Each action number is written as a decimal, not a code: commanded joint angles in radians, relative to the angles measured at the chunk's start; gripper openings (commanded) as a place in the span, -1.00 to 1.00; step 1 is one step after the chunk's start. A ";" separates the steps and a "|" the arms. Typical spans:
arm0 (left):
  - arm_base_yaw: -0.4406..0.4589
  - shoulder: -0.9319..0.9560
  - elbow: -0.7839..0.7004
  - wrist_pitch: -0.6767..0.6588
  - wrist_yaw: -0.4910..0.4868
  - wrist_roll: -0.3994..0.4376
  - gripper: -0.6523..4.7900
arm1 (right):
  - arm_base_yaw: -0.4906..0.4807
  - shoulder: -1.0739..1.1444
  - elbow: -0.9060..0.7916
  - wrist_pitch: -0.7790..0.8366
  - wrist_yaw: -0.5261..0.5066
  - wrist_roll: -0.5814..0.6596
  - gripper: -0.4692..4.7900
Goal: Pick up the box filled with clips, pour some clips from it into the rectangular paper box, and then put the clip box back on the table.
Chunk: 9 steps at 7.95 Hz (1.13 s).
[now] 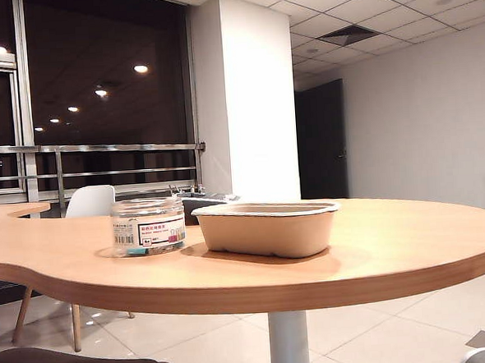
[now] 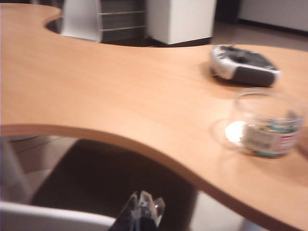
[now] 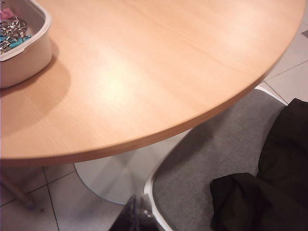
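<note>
The box filled with clips (image 2: 267,126) stands upright on the tabletop (image 2: 120,91), ahead of the left hand (image 2: 143,206), which is fully closed, empty and just off the table edge. The rectangular paper box (image 3: 21,45) already contains clips (image 3: 10,31). The right hand (image 3: 136,211) is low off the edge; it is fully closed.

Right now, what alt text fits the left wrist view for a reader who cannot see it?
The left claw, shut and holding nothing, hangs off the table's curved edge. On the tabletop stands the clear clip box, a few clips inside. A grey-and-white device lies beyond it.
</note>
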 commanded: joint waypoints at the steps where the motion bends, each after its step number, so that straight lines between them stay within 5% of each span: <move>1: 0.001 -0.001 0.000 0.014 -0.095 0.006 -0.77 | 0.002 -0.002 0.005 0.007 0.002 0.003 -0.82; 7: 0.001 -0.001 0.000 0.010 -0.092 0.006 -0.76 | -0.001 -0.022 -0.005 0.006 0.001 0.003 -0.82; 9: 0.002 -0.001 0.000 0.010 -0.091 0.006 -0.76 | -0.016 -0.358 -0.112 0.004 0.088 0.003 -0.82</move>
